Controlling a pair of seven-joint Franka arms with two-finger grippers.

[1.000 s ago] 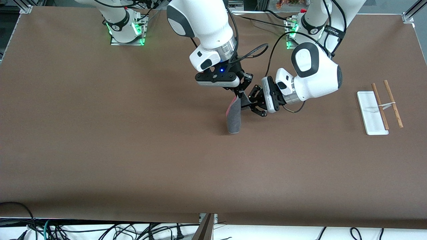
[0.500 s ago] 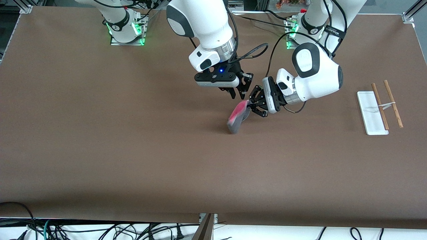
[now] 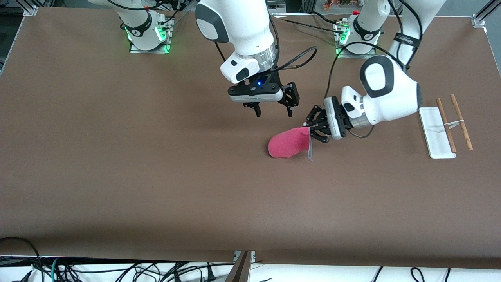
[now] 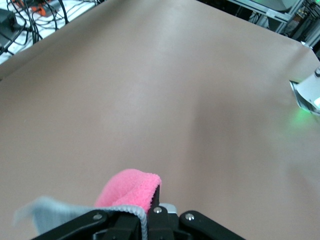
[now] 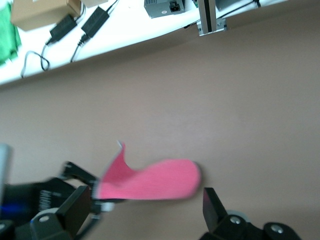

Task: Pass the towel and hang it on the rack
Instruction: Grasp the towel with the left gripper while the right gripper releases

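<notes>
Front view: the towel (image 3: 289,144) is gripped at one edge by the left gripper (image 3: 311,128), whose fingers are pressed together on the cloth. The pink-red side is turned upward, a strip of light grey trim hangs at the held edge, and the free end appears to touch the table (image 3: 117,164) near its middle. The right gripper (image 3: 273,112) is held over the table just beside the towel, with its fingers spread apart and nothing between them. The rack (image 3: 444,127) is seen toward the left arm's end of the table, well apart from the towel, its white base flat on the surface and two brown rods alongside. In the left wrist view, the pink cloth (image 4: 129,189) and grey trim are seen clamped between the fingers. In the right wrist view, the towel (image 5: 150,180) is shown stretched out from the other gripper, between the open fingers (image 5: 215,207).
</notes>
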